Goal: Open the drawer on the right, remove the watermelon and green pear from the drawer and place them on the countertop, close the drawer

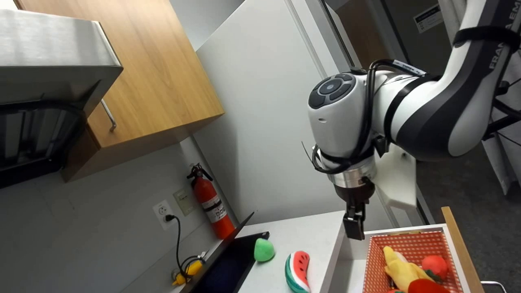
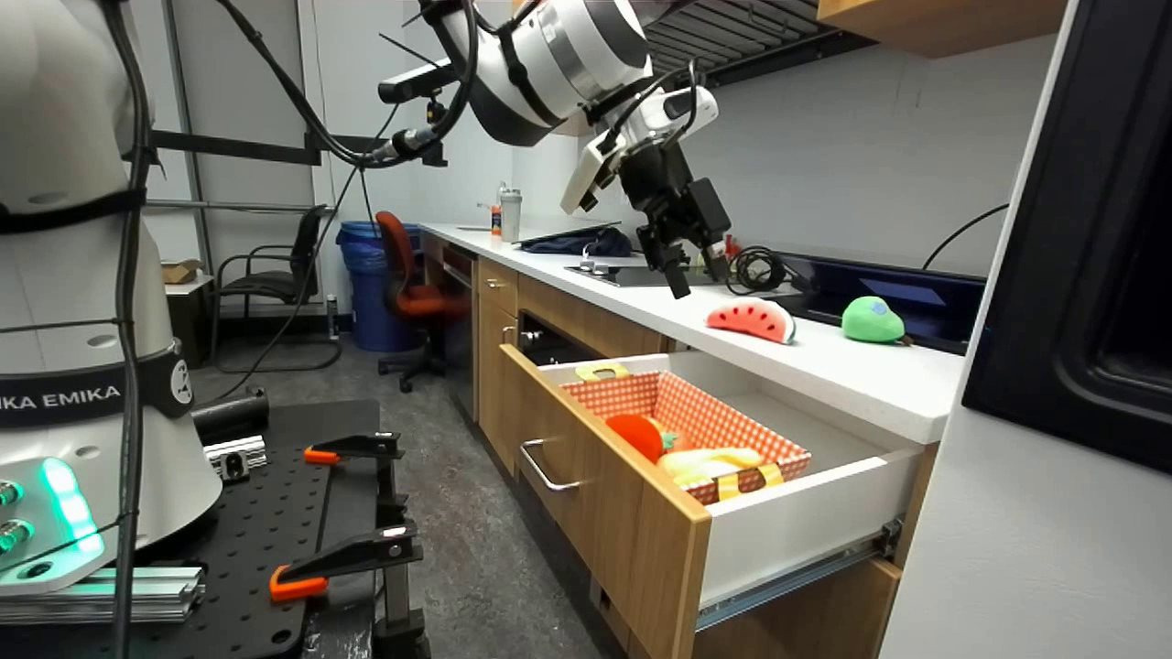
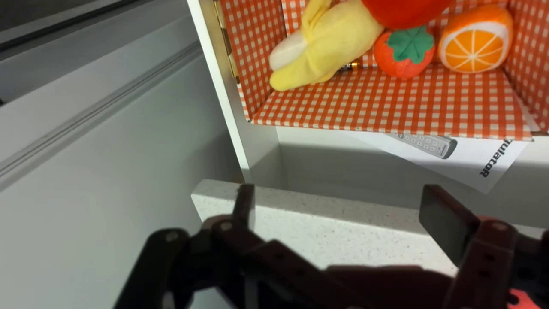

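The drawer [image 2: 623, 494] stands pulled open, with a tan wood front, metal handle and white sides; it also shows in the wrist view [image 3: 216, 77]. The watermelon [image 2: 751, 320] lies on the white countertop [image 2: 851, 380], near its front edge. The green pear [image 2: 872, 320] rests on the countertop farther back, beside a black case. Both fruits also show in an exterior view, the watermelon [image 1: 300, 266] and the pear [image 1: 264, 250]. My gripper [image 3: 339, 191] is open and empty, its fingers apart above the countertop's front edge and the back of the drawer.
A red-checked basket [image 3: 386, 103] sits in the drawer, holding a banana [image 3: 339, 38], a tomato [image 3: 403, 53], an orange slice [image 3: 476, 45] and a red item [image 3: 407, 13]. A paper [image 3: 476, 165] lies behind it. The black case [image 2: 920, 297] stands along the wall. A tall white panel [image 1: 260, 134] borders the counter.
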Controlling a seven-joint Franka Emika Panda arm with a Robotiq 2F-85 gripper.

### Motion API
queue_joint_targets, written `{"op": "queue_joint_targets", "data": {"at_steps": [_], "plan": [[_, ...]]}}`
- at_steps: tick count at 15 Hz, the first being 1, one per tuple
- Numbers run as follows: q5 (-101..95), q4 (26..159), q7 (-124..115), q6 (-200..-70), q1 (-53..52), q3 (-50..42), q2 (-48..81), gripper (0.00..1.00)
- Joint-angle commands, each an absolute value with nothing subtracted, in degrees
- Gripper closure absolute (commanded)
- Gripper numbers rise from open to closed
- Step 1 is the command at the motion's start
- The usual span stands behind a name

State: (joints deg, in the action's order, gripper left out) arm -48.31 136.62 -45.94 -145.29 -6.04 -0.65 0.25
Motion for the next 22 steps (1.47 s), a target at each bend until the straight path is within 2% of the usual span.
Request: {"op": "queue_joint_targets", "data": {"at_steps": [1, 2, 11, 13, 22], "plan": [[-39.7, 142.22, -38.2, -142.72, -4.62, 0.58, -7.17, 0.27], [-37.27, 143.08, -36.33, -142.14, -4.44, 0.52, -8.46, 0.28], [-20.81, 147.7, -23.89, -133.47, -0.07, 0.21, -16.43, 0.97], [-19.54, 147.99, -22.94, -131.01, 1.17, -0.03, -16.72, 1.0], [-20.74, 147.23, -23.13, -122.81, 5.85, -0.94, -11.85, 1.0]]}}
